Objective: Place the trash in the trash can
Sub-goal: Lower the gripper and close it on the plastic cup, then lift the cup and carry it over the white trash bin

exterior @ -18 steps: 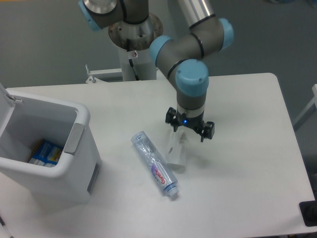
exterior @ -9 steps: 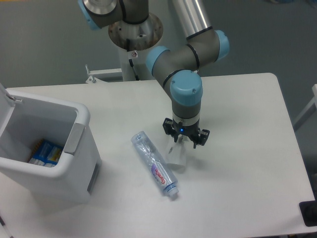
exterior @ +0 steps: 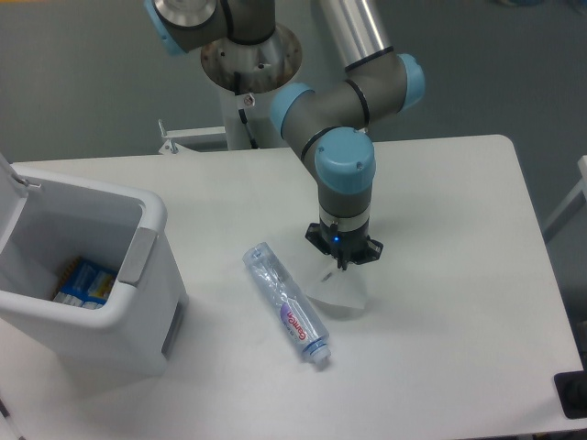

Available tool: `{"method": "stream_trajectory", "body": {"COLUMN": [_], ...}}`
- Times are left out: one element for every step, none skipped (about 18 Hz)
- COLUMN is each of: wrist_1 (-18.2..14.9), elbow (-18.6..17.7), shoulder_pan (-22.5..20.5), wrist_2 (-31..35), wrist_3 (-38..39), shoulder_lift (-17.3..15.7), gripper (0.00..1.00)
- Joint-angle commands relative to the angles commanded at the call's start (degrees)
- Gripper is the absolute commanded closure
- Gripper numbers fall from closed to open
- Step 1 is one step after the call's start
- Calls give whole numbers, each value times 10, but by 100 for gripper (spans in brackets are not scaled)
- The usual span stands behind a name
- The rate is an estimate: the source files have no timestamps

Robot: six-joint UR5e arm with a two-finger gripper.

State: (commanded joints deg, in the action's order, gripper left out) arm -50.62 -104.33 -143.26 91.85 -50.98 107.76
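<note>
One clear plastic water bottle (exterior: 286,306) with a red-and-white label is seen lying on the table (exterior: 459,302). One thin white sheet or bag is counted just beside it. One white trash can (exterior: 87,275) is present, fitted with one grey tab (exterior: 135,256). Inside it, blue packaging (exterior: 84,282) is glimpsed, though the number of pieces cannot be told. One robot arm (exterior: 344,137) with one gripper (exterior: 343,257) is visible.
</note>
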Motion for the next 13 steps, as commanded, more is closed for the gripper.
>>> {"method": "stream_trajectory", "body": {"wrist_1": [1,0,0,0,0,0,0,0,1,1,2,2,2], "elbow": [3,7,12,18,24,29,35,41,45,49,54,59,67], "shoulder_pan": [-1,-1,-2,-2,-2,-3,-4,-10,-15,-17,-20,-22,-23], "wrist_2": [0,0,0,-2,-14,-35,-61,-87,-115,-140,-162,-180,-193], "wrist_3": [7,18,31,45,61,75,90,106,119,130,139,146,155], "shoulder_lift": [-3,-3,-3,-3,-3,-2,0,0,0,2,3,4,4], "gripper": [94,94,94,94,94,94,94,94,94,94,94,94,94]}}
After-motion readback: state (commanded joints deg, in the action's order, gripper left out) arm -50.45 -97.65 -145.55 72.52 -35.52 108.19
